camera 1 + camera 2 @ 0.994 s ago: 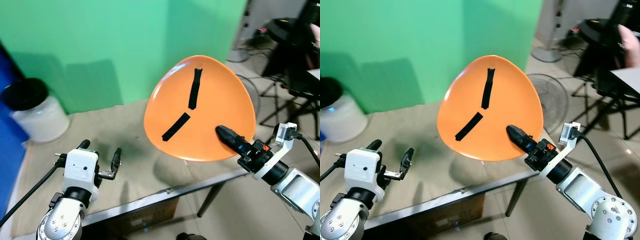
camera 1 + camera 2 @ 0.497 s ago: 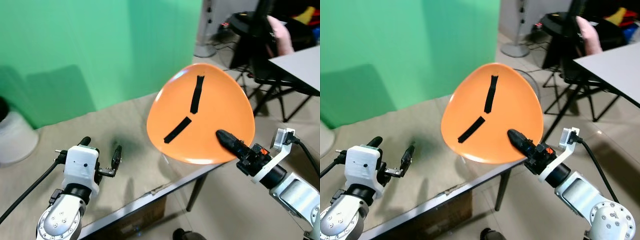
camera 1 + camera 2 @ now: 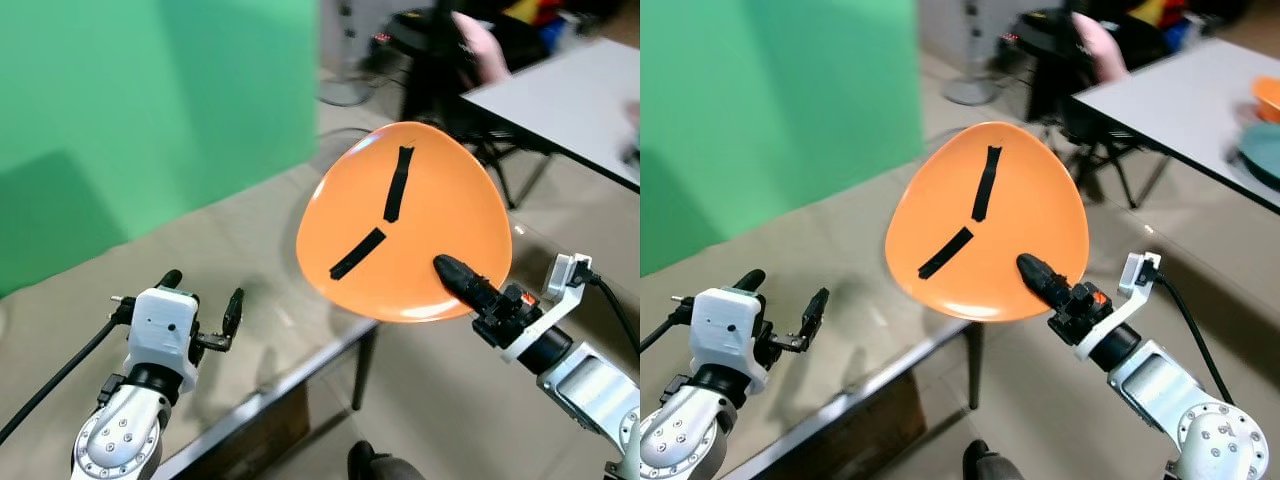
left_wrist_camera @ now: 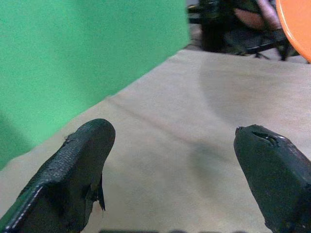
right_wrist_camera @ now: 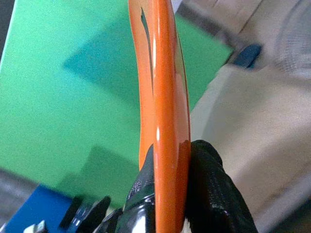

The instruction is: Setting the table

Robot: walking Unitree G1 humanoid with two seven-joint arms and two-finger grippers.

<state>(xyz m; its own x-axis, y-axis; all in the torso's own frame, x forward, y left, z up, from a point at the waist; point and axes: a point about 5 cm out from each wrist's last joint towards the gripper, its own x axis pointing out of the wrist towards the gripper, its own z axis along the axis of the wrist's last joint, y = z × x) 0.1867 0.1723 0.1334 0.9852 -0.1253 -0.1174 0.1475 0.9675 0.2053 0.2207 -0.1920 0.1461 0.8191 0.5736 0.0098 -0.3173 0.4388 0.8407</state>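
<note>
out in front of us, above the edge of the beige table [image 3: 240,260], our right gripper [image 3: 452,277] held the orange plate [image 3: 420,210] up in the air, tilted so that its face was turned toward our head camera. two strips of black tape [image 3: 397,183] were stuck across that face, one nearly upright and one slanting lower down. our right fingers [image 5: 209,184] were pinched on the plate's lower rim, one on each side, and in the right wrist view the plate [image 5: 163,97] stood edge-on between them. it touched nothing else and sat well clear of the tabletop.

our left gripper [image 3: 200,310] hovered low over the near part of the table, holding nothing. its fingers [image 4: 73,170] stood wide apart, with bare tabletop between them in the left wrist view.

beyond the table a green backdrop [image 3: 130,100] filled the left side. farther off to the right stood a grey table [image 3: 1180,100] with an orange dish [image 3: 1268,95] and a teal dish [image 3: 1262,150] near its far end. a person's arm [image 3: 1095,40] was near a dark chair [image 3: 1060,70] beside that grey table. a dark shoe tip [image 3: 985,465] was on the floor below, near the table leg [image 3: 362,365].
</note>
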